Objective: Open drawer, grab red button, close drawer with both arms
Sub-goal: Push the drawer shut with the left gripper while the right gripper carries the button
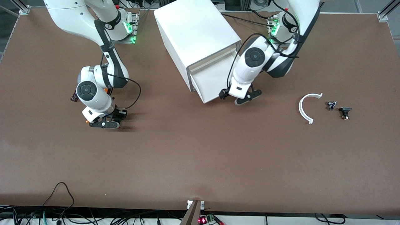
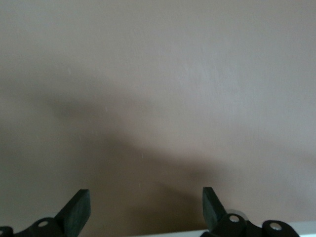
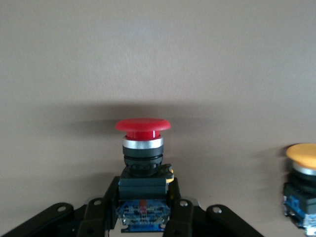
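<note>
The white cabinet (image 1: 197, 34) stands at the middle of the table's robot side. Its top drawer (image 1: 215, 78) is pulled out toward the front camera. My right gripper (image 1: 106, 120) is low over the table toward the right arm's end. In the right wrist view it (image 3: 144, 185) is shut on the black body of the red-capped button (image 3: 143, 126). The arm hides the button in the front view. My left gripper (image 1: 236, 97) is at the drawer's front corner, well above the table. In the left wrist view it (image 2: 146, 207) is open and empty, with only bare table ahead.
An orange-capped button (image 3: 302, 155) stands beside the red one. A white curved strip (image 1: 307, 107) and two small dark parts (image 1: 331, 105) (image 1: 344, 112) lie toward the left arm's end. A small dark item (image 1: 74, 96) lies by the right arm.
</note>
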### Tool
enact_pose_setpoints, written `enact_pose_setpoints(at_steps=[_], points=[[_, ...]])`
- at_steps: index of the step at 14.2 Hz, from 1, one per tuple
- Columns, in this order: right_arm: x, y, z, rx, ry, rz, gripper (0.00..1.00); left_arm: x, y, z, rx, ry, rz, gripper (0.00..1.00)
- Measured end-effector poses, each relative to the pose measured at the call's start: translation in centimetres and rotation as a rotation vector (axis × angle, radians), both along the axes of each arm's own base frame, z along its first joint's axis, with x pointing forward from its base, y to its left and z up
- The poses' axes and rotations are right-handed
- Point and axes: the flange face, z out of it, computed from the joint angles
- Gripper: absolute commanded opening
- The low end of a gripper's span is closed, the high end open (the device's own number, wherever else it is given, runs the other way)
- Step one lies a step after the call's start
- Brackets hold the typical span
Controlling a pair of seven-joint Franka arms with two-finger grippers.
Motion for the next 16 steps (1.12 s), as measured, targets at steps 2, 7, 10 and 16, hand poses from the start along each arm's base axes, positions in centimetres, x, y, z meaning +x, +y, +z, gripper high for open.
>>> enact_pose_setpoints(at_steps=[2, 7, 10, 16], points=[[-0.5, 0.0, -0.5, 0.0, 0.004, 0.002, 0.56, -2.6, -2.4, 0.1, -0.007, 0.013, -0.05, 1.0], [-0.2, 0.0, 0.8, 0.01, -0.017, -0.006, 1.0, -7.6, -5.9, 0.2, -0.013, 0.034, -0.144, 1.0], [0.3, 0.3, 2.7, 0.023, -0.042, -0.042, 1.0, -8.1, -6.0, 0.1, -0.011, 0.037, -0.153, 1.0], [4.4, 2.1, 12.5, 0.038, -0.013, -0.062, 1.0, -2.8, -1.7, 3.1, -0.032, -0.045, -0.034, 1.0]])
